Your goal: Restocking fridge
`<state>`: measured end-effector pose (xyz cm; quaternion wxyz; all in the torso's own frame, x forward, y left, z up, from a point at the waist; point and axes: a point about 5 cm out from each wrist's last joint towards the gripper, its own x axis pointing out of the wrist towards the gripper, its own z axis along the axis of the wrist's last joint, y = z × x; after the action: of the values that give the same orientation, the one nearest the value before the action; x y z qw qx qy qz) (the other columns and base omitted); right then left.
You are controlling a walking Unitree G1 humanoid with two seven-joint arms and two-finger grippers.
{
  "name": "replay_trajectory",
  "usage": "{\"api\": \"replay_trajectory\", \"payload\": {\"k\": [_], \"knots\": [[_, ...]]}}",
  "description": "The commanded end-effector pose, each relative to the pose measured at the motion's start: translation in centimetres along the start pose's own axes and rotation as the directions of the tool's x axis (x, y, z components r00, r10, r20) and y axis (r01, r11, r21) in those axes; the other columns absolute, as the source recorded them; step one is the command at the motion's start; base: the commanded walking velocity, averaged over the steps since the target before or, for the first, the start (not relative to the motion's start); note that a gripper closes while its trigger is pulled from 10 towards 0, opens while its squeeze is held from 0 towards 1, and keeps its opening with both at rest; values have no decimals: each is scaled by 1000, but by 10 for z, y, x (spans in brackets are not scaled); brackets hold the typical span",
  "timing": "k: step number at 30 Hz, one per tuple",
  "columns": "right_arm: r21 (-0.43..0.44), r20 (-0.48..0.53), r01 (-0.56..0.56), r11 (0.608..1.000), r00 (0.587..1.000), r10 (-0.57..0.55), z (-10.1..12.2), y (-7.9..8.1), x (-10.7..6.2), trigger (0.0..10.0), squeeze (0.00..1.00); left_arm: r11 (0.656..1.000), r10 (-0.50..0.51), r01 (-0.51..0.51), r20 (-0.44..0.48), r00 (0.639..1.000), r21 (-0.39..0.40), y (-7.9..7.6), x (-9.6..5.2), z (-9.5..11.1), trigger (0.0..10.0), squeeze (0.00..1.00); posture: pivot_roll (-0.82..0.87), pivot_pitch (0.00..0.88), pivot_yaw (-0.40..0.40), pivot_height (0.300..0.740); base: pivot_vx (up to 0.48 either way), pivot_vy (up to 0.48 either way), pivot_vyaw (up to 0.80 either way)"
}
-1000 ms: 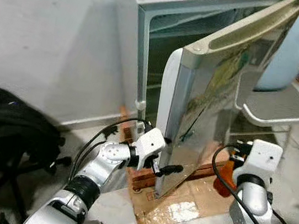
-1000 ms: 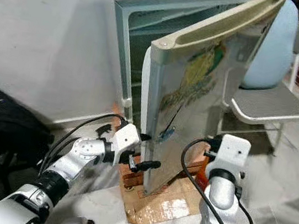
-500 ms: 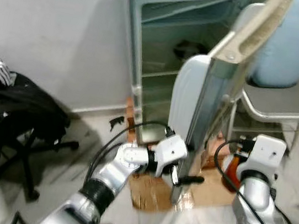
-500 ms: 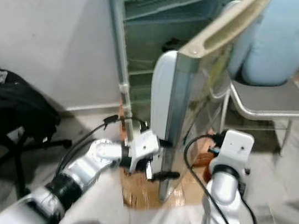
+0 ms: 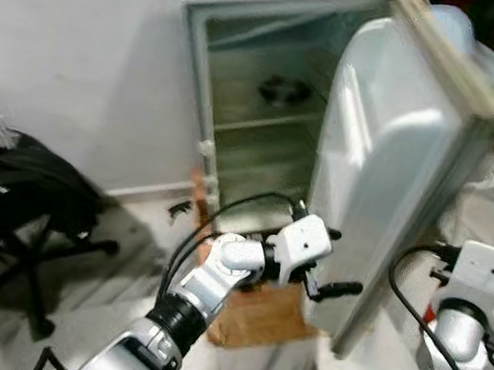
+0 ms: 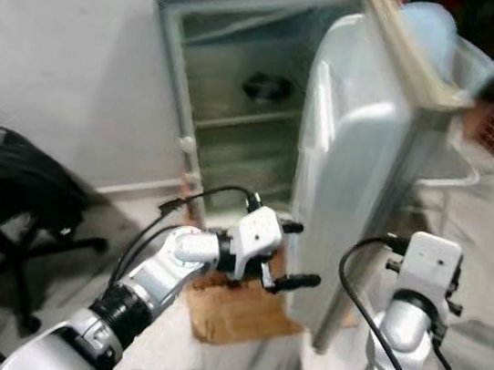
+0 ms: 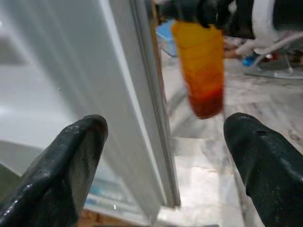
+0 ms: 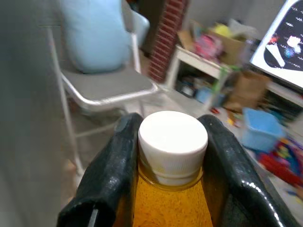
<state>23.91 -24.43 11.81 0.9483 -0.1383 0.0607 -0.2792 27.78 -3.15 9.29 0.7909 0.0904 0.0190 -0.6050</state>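
1. Head views: keep the left pincer [image 5: 332, 269], fingers spread, at the lower edge of the fridge door [image 5: 386, 177] and push it fully wide before bringing anything in. Fridge [image 5: 256, 122] stands open, shelves nearly bare, one dark item on the upper shelf.
2. Left wrist view: mind the door edge between the fingers [image 7: 75, 156]; beyond it hangs the orange bottle [image 7: 201, 66].
3. Right wrist view: right pincer [image 8: 173, 156] clamped on the bottle's neck under its white cap [image 8: 173, 137]; hold upright, outside the door.
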Motion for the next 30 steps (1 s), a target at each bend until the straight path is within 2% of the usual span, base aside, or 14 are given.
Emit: {"api": "replay_trajectory", "payload": {"k": [1,4,8,12,14,17,18,19,20,21,23,24,26,30], "knots": [[2,2,9,1000,1000,-9,1,-2,-3,10000,0,999,-26,25,37,999,31,-3,13,15,10000,0,-143,7,83,740,0,0,0],[2,2,6,1000,1000,-6,1,-2,-3,10000,0,1000,-9,8,56,998,24,-3,14,17,10000,0,-145,7,82,740,0,0,0],[-1,4,-7,1000,1000,7,2,0,-3,10000,0,995,97,-99,124,988,15,8,6,25,10000,0,-143,7,72,740,0,0,0],[5,15,-19,1000,1000,19,5,3,2,10000,0,946,318,-324,149,936,14,29,-26,21,10000,0,-126,5,60,740,0,0,0],[11,20,-34,999,999,34,6,7,4,10000,0,878,477,-478,128,870,-22,41,-53,10,10000,0,-117,3,54,740,0,0,0],[46,27,-80,996,997,78,8,14,5,10000,0,781,623,-623,97,776,-33,49,-85,-3,10000,0,-91,0,35,740,0,0,0],[95,46,-141,985,990,137,11,23,6,10000,0,682,731,-731,60,680,-31,53,-115,-16,10000,0,-79,0,22,740,0,0,0],[95,46,-141,985,990,137,11,23,6,10000,0,682,731,-731,60,680,-31,53,-115,-16,10000,0,-79,0,22,740,0,0,0],[117,72,-194,974,980,187,15,32,6,10000,0,598,801,-801,24,598,-25,54,-140,-28,10000,0,-68,0,10,740,0,0,0],[127,82,-222,967,974,213,17,37,7,10000,0,540,841,-841,-5,540,-27,55,-155,-35,10000,0,-62,0,7,740,0,0,0],[136,94,-260,956,964,249,19,46,8,10000,0,426,901,-904,-69,428,-49,57,-179,-44,10000,0,-48,0,-1,740,0,0,0],[139,99,-271,952,961,259,20,49,9,10000,0,389,914,-918,-94,395,-74,58,-186,-47,10000,0,-43,0,-3,740,0,0,0],[143,108,-289,946,955,276,22,53,11,10000,0,365,919,-923,-110,378,-121,58,-193,-48,10000,0,-30,0,-12,740,0,0,0],[156,113,-316,936,947,301,24,61,16,10000,0,359,926,-929,-89,366,-90,61,-199,-45,10000,0,-27,0,-18,740,0,-64,0]]}}
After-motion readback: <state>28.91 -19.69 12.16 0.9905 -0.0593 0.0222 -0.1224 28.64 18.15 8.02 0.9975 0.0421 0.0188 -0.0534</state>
